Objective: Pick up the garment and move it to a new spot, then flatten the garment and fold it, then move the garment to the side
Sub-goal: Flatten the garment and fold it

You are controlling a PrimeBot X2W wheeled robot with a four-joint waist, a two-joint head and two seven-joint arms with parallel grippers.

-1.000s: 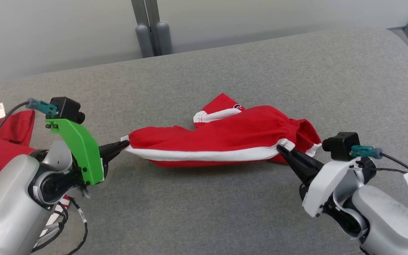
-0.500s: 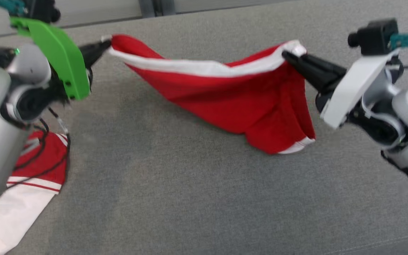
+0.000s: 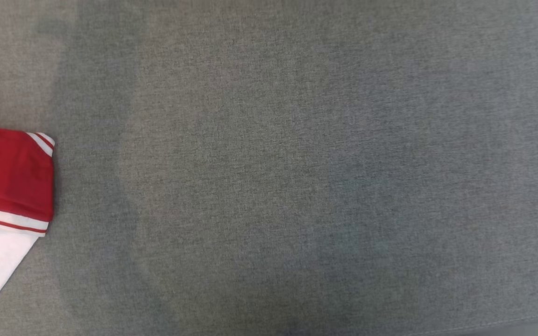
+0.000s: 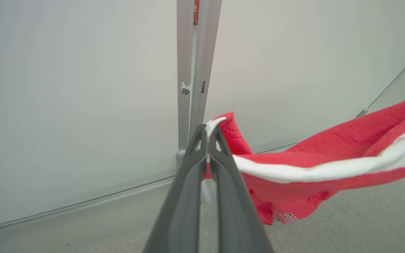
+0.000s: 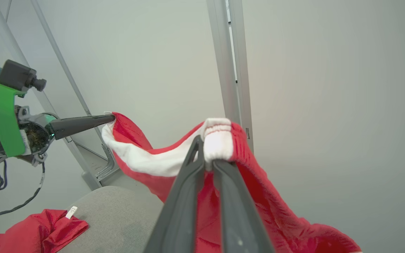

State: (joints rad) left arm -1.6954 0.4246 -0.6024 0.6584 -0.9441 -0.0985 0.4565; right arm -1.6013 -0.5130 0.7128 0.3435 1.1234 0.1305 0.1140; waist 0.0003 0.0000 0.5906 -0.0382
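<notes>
The left gripper [image 4: 207, 131] has its two dark fingers pressed together on a white-edged corner of the red garment [image 4: 329, 147]. The right gripper [image 5: 207, 156] is pinched tight on the white elastic band at the other end. Between the two pairs of fingers the garment hangs in the air as a sagging strip, and its loose part drops below the right fingers, over the grey padded surface [image 3: 297, 186]. I judge this is the first step, carrying the garment to a new spot. The next move, I think, asks both arms to go down together with the cloth stretched between the fingertips, so it lands flat, well apart from the other red and white garment [image 3: 7, 177].
</notes>
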